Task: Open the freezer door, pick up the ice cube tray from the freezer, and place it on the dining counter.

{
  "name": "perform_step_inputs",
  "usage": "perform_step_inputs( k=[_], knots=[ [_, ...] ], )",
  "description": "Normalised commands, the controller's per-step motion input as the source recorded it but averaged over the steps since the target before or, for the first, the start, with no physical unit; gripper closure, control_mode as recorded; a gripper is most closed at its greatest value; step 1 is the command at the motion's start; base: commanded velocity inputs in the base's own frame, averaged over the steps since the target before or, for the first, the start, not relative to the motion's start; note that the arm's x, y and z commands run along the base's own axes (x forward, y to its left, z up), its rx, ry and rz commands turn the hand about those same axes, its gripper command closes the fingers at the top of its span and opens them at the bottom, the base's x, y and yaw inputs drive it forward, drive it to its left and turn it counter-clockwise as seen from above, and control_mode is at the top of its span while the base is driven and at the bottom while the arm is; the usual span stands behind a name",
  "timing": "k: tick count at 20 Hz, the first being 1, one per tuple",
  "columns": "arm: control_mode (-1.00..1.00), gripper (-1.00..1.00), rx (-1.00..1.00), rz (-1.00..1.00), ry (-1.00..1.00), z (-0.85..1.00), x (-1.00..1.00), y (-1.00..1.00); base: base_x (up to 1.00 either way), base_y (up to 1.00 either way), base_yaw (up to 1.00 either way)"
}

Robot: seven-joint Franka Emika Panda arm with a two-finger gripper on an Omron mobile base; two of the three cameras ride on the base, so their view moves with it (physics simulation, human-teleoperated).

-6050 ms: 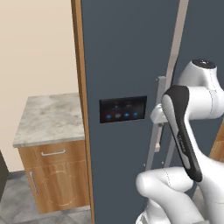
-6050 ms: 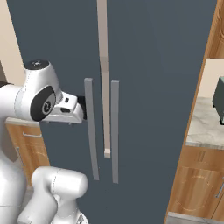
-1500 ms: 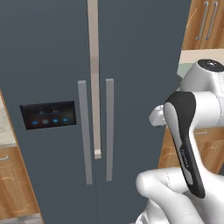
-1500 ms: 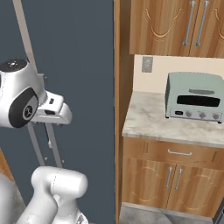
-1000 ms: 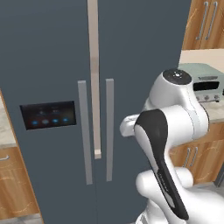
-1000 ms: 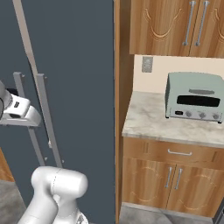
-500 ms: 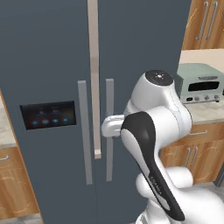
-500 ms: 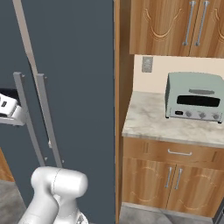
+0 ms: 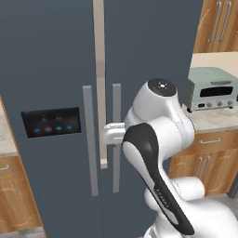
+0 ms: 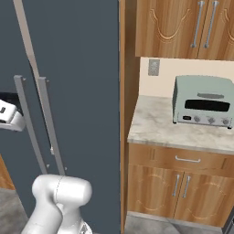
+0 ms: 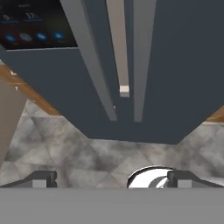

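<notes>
- Facing the closed freezer door point(image 9: 51, 74), the robot's fingers point(image 11: 111, 180) stand spread and empty.
- Stiff, heavy-looking; best gripped mid-length on its grey bar handle point(image 9: 90, 139).

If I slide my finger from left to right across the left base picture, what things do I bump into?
Control panel → freezer door handle → other door's handle → robot arm → toaster oven.
</notes>
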Motion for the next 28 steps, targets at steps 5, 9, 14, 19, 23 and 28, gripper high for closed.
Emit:
perform_step_inputs(
  k=[5,9,14,19,23,28],
  knots=[
    [-1.00,-1.00,-0.04,0.00,-0.15,0.10,0.05,0.07,0.00,0.00,0.00],
    [-1.00,-1.00,-0.02,0.00,-0.24,0.04,0.03,0.15,0.00,0.00,0.00],
    [-1.00,-1.00,0.00,0.00,-0.21,0.03,0.23,0.09,0.00,0.00,0.00],
    [-1.00,-1.00,0.01,0.00,-0.01,0.03,0.44,0.00,0.00,0.00,0.00],
    [-1.00,-1.00,0.00,0.00,0.00,0.05,0.39,0.06,0.00,0.00,0.00],
    [-1.00,-1.00,0.00,0.00,0.00,0.03,0.38,0.18,0.00,0.00,0.00]
  ],
)
